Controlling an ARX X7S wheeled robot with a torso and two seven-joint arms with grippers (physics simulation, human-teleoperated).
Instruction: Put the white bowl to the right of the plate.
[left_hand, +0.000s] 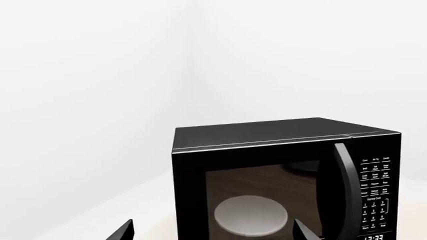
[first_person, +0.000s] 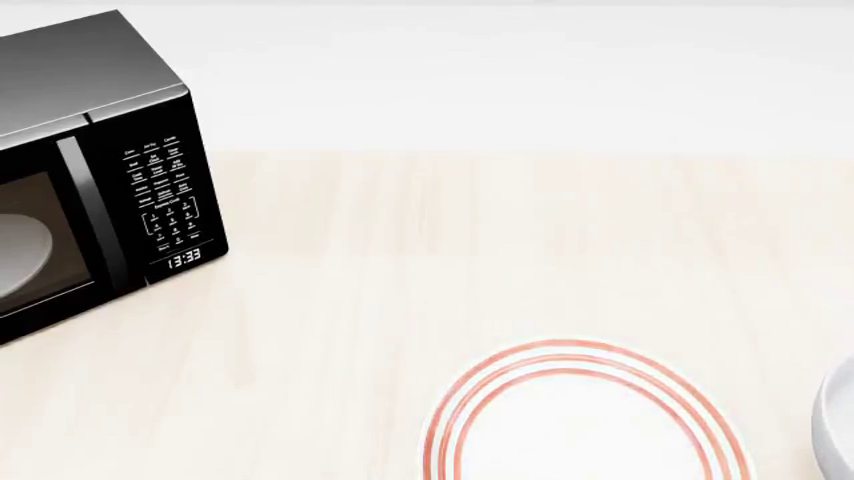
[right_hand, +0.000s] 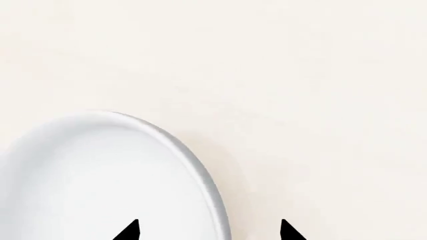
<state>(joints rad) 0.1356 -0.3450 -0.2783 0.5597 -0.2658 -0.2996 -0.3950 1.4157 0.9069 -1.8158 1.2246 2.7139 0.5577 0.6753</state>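
We find the white bowl (first_person: 838, 420) at the right edge of the head view, only a sliver of its rim showing, resting on the pale wooden surface (first_person: 400, 280). It sits just beside the plate (first_person: 581, 415), to that plate's right, with a narrow gap between them. In the right wrist view the bowl (right_hand: 107, 180) fills the lower part of the frame, and the right claw (right_hand: 209, 231) straddles its rim, one dark tip over the bowl's inside, the other outside; jaws spread wide, gripping nothing. The left claw (left_hand: 212, 231) shows two tips well apart, also wide. It faces the black microwave (left_hand: 287, 180), which stands at the surface's far left (first_person: 94, 160), well apart from the plate.
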